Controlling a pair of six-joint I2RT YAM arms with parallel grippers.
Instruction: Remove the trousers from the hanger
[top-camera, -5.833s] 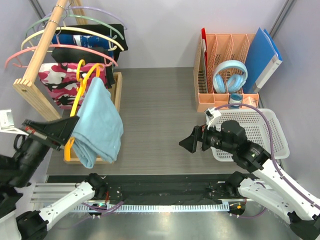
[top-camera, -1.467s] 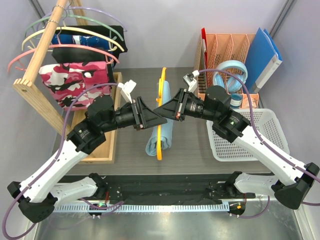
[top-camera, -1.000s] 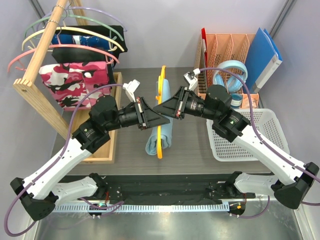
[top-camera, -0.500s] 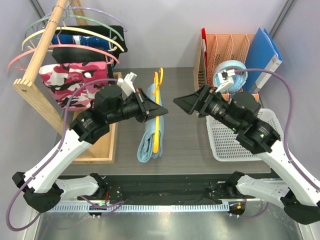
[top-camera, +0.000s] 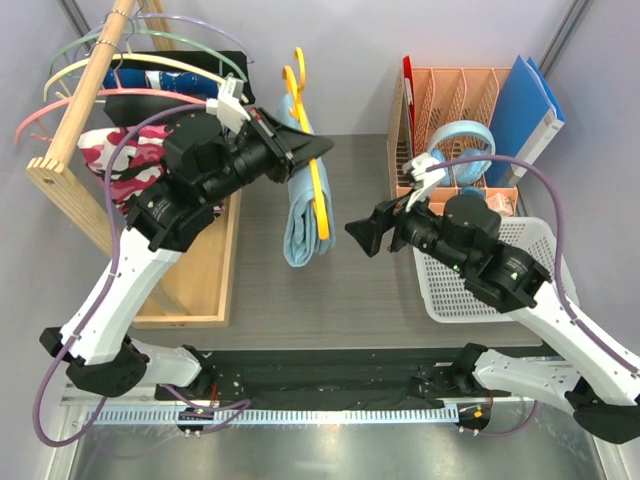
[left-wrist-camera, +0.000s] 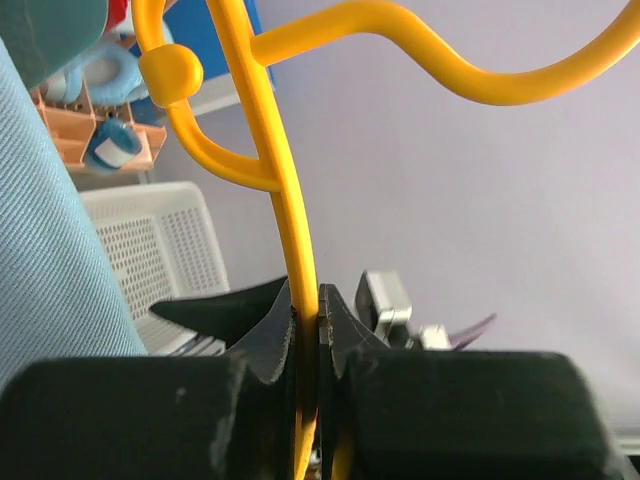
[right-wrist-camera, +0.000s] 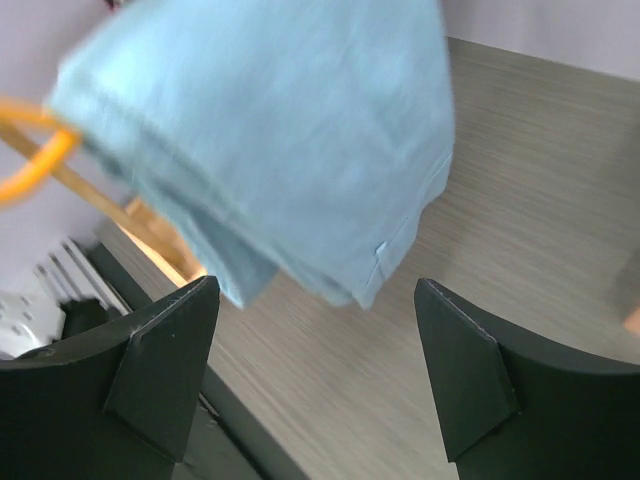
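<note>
My left gripper (top-camera: 312, 148) is shut on the yellow-orange hanger (top-camera: 312, 165) and holds it up above the table's middle; in the left wrist view the hanger's thin bar (left-wrist-camera: 290, 230) is pinched between my jaws. The light sky-blue trousers (top-camera: 298, 215) hang folded over the hanger's lower bar, clear of the table. My right gripper (top-camera: 362, 232) is open and empty, to the right of the trousers' lower end. In the right wrist view the trousers (right-wrist-camera: 290, 140) hang just ahead of and above my spread fingers (right-wrist-camera: 165, 365), apart from them.
A wooden clothes rack (top-camera: 75, 130) with pastel hangers, a pink camouflage garment (top-camera: 105, 150) and dark garments stands at the back left. A white basket (top-camera: 545, 265) sits at the right. An orange file holder (top-camera: 445, 100) with blue headphones (top-camera: 462, 150) stands at the back right.
My left gripper has moved the hanger with the trousers toward the middle and the back. My right gripper has moved up and toward the back, and is open.
</note>
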